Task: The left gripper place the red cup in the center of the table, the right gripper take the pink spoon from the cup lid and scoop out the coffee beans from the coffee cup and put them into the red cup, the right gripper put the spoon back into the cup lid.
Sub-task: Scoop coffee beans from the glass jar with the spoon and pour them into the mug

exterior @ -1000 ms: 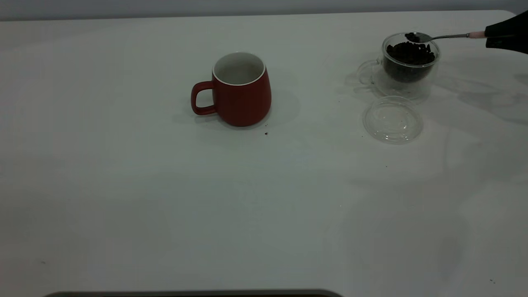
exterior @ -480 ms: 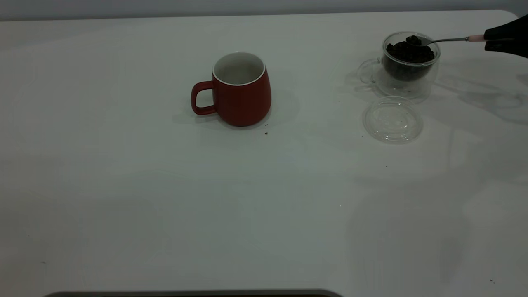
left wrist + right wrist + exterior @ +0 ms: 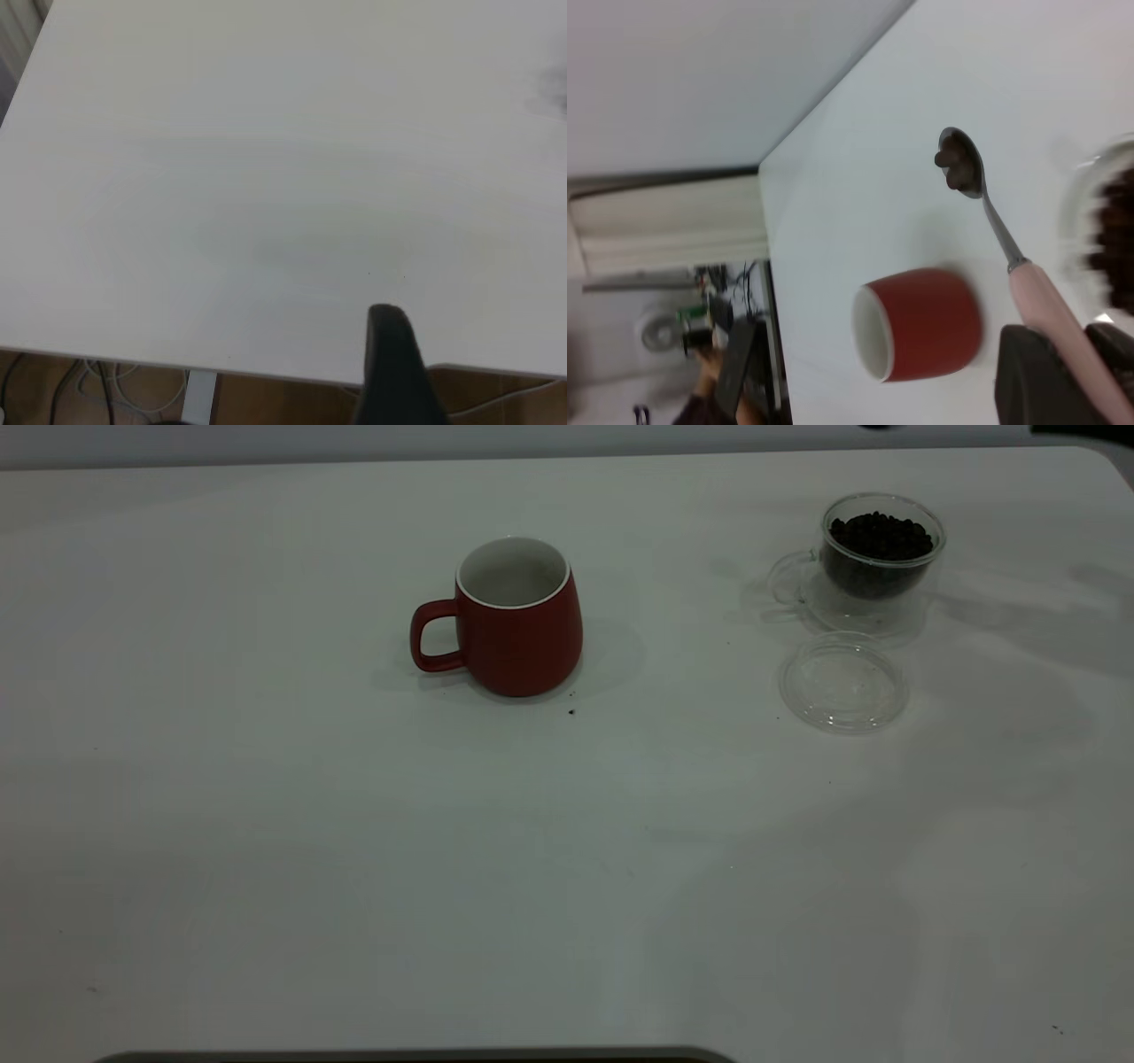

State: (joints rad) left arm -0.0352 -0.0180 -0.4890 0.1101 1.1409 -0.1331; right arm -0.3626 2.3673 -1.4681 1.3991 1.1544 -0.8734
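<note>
Right wrist view is showing the spoon (image 3: 1010, 257) held off the table (image 3: 921, 97), its pink handle running back between the right gripper's (image 3: 1063, 376) dark fingers (image 3: 1036, 381), which are pinching it. A few coffee beans (image 3: 953, 165) are sitting in the silver bowl at the far end. Beyond the spoon the red cup (image 3: 917, 323) is standing on the table, its white inside facing the camera side. At the edge of the same view part of the coffee cup (image 3: 1103, 230) is showing, blurred, with dark beans in it.

In the exterior view the red cup (image 3: 509, 615) is sitting upright near the middle of the table (image 3: 354, 868), handle pointing toward the left arm's side, and no beans are showing against its white inner wall. The coffee cup (image 3: 873, 562) is standing well apart from it toward the right arm's side, nearly full of beans (image 3: 880, 536). The lid (image 3: 843, 682) is lying flat just in front of the coffee cup, nothing on it. A tiny dark speck (image 3: 571, 711) is lying near the red cup's base. The spoon is out of this view, and only a dark sliver, too little to identify, is showing at the top right edge.

In the left wrist view one dark finger (image 3: 394, 367) of the left gripper is hanging over bare table near its edge, away from the cups; whether that gripper is spread or closed I cannot tell.
</note>
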